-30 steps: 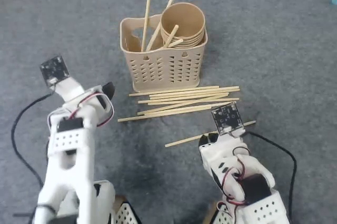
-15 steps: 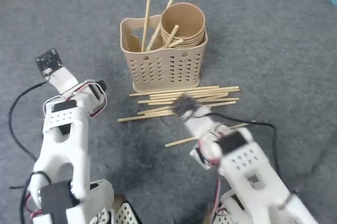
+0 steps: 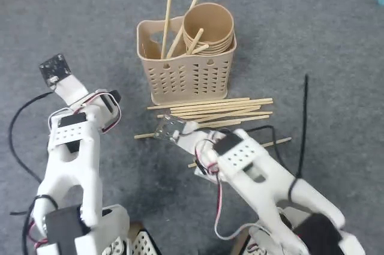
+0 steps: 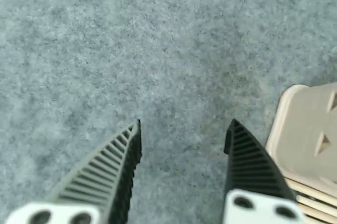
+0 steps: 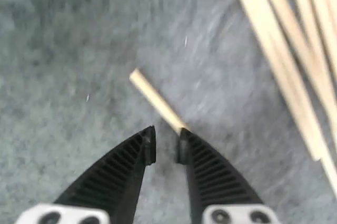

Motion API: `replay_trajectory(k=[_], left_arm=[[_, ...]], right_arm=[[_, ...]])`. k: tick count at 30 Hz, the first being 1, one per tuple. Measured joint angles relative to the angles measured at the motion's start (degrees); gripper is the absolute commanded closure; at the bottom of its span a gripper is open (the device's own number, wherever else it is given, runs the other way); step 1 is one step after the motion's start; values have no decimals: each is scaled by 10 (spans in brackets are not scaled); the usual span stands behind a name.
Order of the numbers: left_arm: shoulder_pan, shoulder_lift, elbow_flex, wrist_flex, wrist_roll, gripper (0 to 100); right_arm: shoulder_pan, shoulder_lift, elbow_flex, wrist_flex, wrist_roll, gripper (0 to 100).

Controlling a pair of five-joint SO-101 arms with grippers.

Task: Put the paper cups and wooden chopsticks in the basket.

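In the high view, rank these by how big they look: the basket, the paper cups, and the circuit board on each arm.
1. Basket.
2. Paper cups, partly sunk in it.
3. Left arm's circuit board and right arm's circuit board: about alike, so not ranked.

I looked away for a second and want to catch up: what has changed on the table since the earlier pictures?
The right arm turned and moved left and down toward the table, bringing the right gripper to the end of one chopstick; jaws narrowly apart, nothing held. The left gripper drew slightly away from the basket, open. Basket, cups and chopsticks stayed put.
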Motion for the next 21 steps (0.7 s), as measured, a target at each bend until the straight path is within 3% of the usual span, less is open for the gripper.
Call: replay_trajectory(k=[9,15,19,21], left_arm=[[0,0,0,0,0,760],[0,0,0,-4,0,760],[0,0,0,-4,0,760],[0,0,0,-4,0,760]], right_arm=[[-23,143,-73,-17,0,893],[-21,148,-78,-21,0,896],[-21,148,-78,-22,1,998],[-20,148,-78,-25,2,977]])
